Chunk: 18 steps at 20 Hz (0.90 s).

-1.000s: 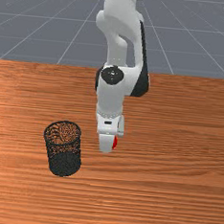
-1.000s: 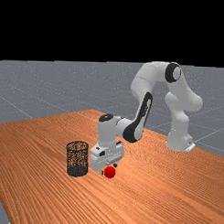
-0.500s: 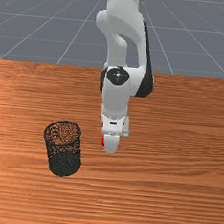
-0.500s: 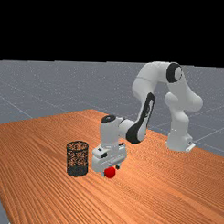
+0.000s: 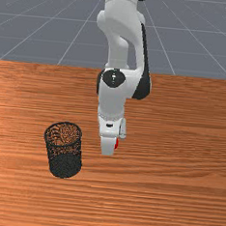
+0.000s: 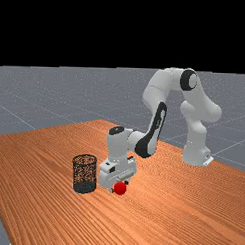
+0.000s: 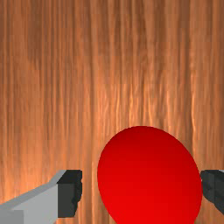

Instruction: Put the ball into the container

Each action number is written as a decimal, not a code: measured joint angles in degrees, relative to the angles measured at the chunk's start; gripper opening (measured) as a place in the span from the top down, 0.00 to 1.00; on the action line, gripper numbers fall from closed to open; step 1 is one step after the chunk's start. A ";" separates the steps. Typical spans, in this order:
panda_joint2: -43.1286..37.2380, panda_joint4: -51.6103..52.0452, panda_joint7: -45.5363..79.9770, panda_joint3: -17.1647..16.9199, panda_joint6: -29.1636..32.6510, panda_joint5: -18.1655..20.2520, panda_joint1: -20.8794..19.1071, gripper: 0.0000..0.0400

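Red ball: it sits on the tabletop [image 5: 171, 188], under the hand; the red ball [image 6: 120, 188] seems not lifted.
Clock used: the front view's face, with twelve o'clock toward the base of the arm [image 5: 120, 43].
Ball from jaws: slightly toward three o'clock, where a red edge comes out from behind the hand; in the wrist view it lies in the space between the two sides.
Jaws: spread wide, one side toward twelve and the other toward six, as I judge; they do not pinch anything.
Ball's nearer side: very close to one dark fingertip [image 7: 211, 188], maybe touching; from the opposite fingertip [image 7: 70, 192] there is a visible gap.
Ball's long axis: none, it is round, so the turn of the wrist matters less than the centring.
Mesh bin: upright, the mesh bin [image 5: 64, 166] stands at nine o'clock from the jaws, well apart from the ball.
Coming move: I would make a small shift toward three o'clock, centre both sides, then close.
Risk: if the closing is off-centre, the ball can roll out toward three o'clock, away from the bin.
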 joint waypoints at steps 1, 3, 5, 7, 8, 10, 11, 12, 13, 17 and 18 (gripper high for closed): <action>0.00 0.01 -0.20 0.02 0.00 0.06 -0.19 0.00; 0.19 0.10 -0.41 0.13 0.15 0.24 -0.42 0.00; 1.06 1.12 0.24 -0.36 -0.83 -0.31 0.06 0.00; 1.81 1.52 0.24 -0.36 -0.67 -0.31 0.06 0.00; 1.99 1.40 0.24 -0.36 -0.24 -0.31 0.06 0.00; 1.78 0.84 0.89 -0.42 0.72 -0.16 0.27 0.30; 1.78 0.83 0.92 -0.40 0.71 -0.18 0.34 0.30; 1.78 0.83 1.00 -0.39 0.71 -0.19 0.41 0.30; 1.59 0.50 0.76 -0.33 1.13 -0.28 0.40 0.30; -1.23 -2.65 0.77 -0.34 3.82 -0.27 0.40 0.30; -2.64 -3.59 0.77 -0.34 4.00 -0.27 0.39 0.30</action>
